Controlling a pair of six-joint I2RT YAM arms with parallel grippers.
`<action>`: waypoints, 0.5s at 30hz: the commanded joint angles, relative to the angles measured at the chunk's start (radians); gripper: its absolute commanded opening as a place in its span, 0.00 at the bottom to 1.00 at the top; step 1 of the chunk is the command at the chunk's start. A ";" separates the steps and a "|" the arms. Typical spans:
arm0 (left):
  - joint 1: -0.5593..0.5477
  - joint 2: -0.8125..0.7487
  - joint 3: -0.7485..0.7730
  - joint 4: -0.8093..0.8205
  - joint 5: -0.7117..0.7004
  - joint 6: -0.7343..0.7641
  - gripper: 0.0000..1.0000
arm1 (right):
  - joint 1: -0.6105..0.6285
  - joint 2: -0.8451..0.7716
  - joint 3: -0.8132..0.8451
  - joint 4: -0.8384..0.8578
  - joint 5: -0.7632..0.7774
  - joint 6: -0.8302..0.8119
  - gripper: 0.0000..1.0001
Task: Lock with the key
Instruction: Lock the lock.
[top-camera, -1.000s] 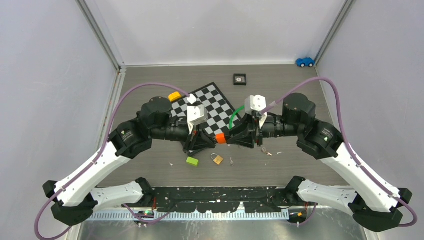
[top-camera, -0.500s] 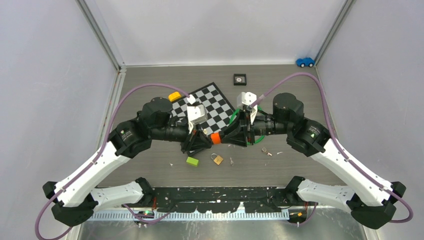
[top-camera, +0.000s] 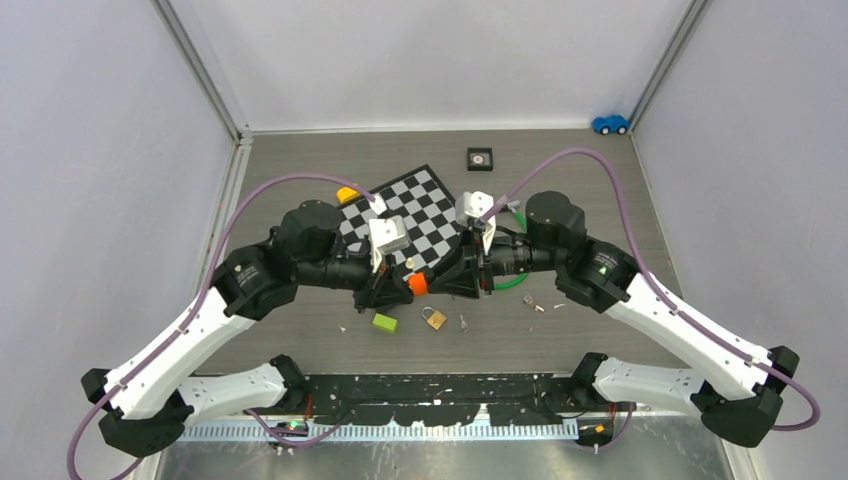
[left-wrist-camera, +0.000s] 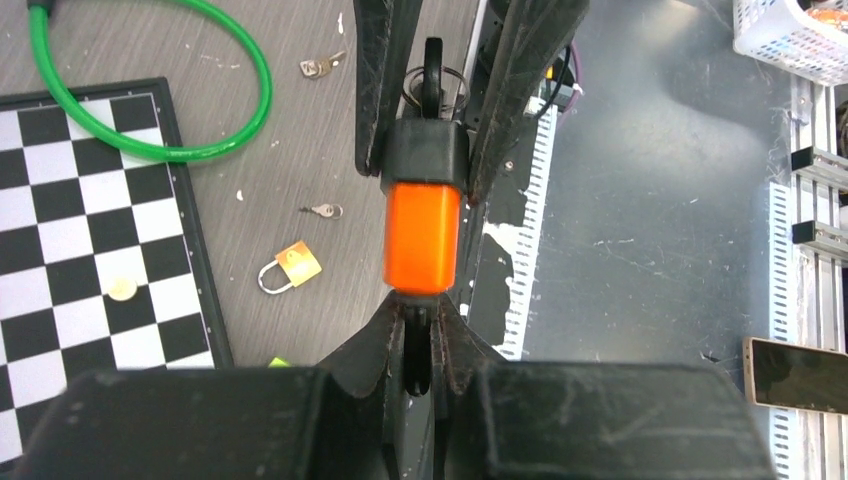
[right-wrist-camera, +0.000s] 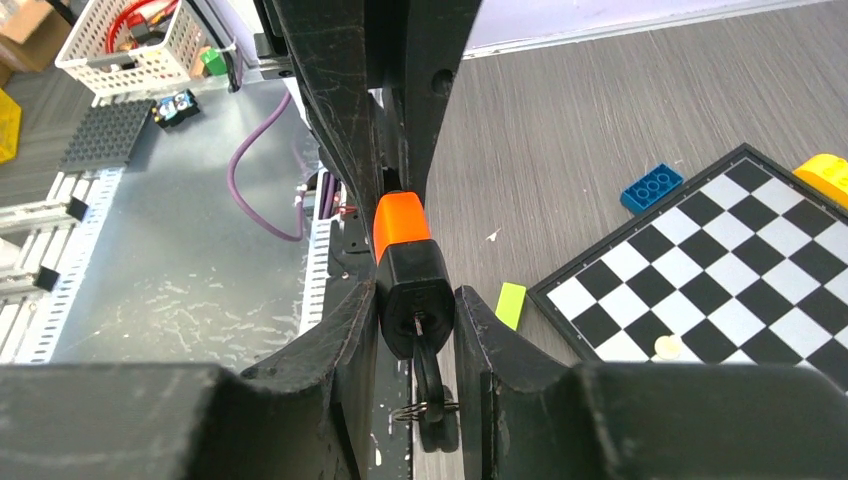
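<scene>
The lock (top-camera: 417, 285) has an orange body and a black head and is held in the air between my two grippers. My left gripper (left-wrist-camera: 420, 325) is shut on the black stub at the lock's orange end (left-wrist-camera: 422, 235). My right gripper (right-wrist-camera: 415, 296) is closed around the lock's black head (right-wrist-camera: 413, 290), with a finger against each side. The black-headed key (right-wrist-camera: 430, 385) with its ring sticks out of the head, between the right fingers and untouched; it also shows in the left wrist view (left-wrist-camera: 432, 70). The green cable (left-wrist-camera: 150, 90) lies looped on the table.
A small brass padlock (top-camera: 434, 319), a lime brick (top-camera: 384, 322) and loose small keys (top-camera: 530, 302) lie on the table below the grippers. The chessboard (top-camera: 420, 215) is behind them, with a yellow brick (top-camera: 347, 194) beside it. A black box (top-camera: 480, 158) and a blue car (top-camera: 609, 124) are at the back.
Both arms shifted left. The right gripper slid further over the key onto the lock's black head, and the lock moved left and slightly toward the near edge.
</scene>
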 joint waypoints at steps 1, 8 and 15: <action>-0.020 0.013 0.038 0.387 0.100 -0.052 0.00 | 0.079 0.092 -0.030 0.153 0.075 0.014 0.00; -0.020 0.021 0.039 0.397 0.104 -0.052 0.00 | 0.113 0.126 -0.037 0.210 0.083 0.047 0.00; -0.020 0.003 0.039 0.369 0.062 -0.025 0.00 | 0.118 0.100 -0.050 0.188 0.123 0.029 0.00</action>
